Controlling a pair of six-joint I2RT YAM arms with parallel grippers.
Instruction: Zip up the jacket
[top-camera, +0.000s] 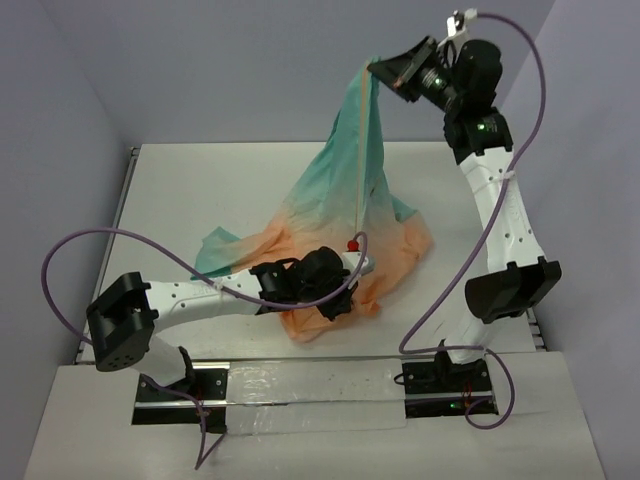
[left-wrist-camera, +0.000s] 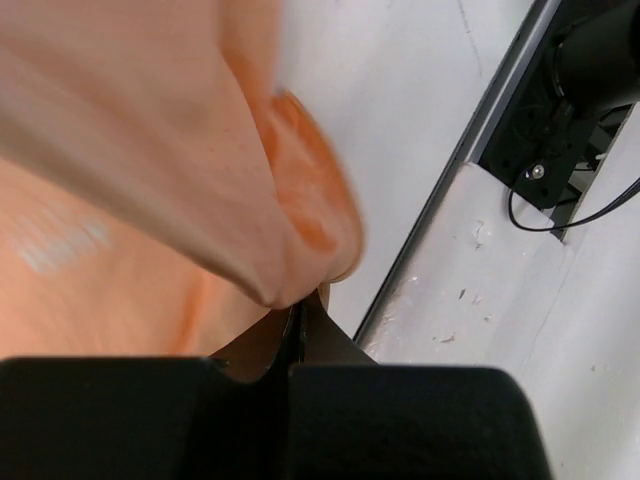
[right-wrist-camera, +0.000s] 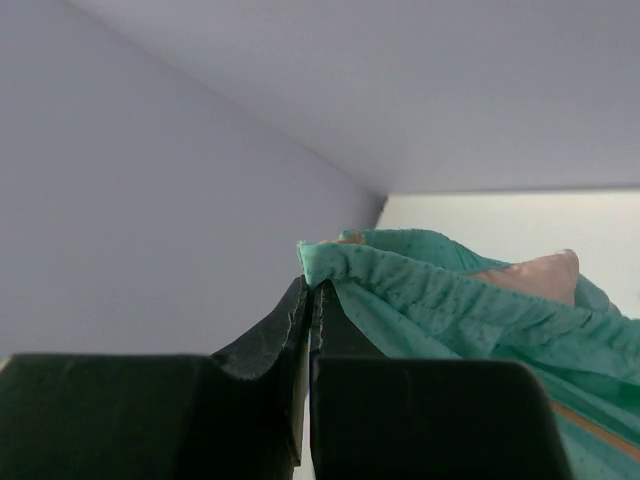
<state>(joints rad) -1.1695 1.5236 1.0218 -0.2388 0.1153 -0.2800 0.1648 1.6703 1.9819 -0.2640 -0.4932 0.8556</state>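
Holding the jacket (top-camera: 340, 190) stretched lengthwise, pinching its orange hem low by the counter (top-camera: 200, 190) in the closed left hand (top-camera: 350, 264) and its teal top edge up high in the closed right hand (top-camera: 374, 67), so guessing a bottom-to-top zip starting nearest the left

Plain pale lavender walls (top-camera: 220, 60) enclose the white surface (top-camera: 200, 190) on its left, far and right sides, evenly lit.
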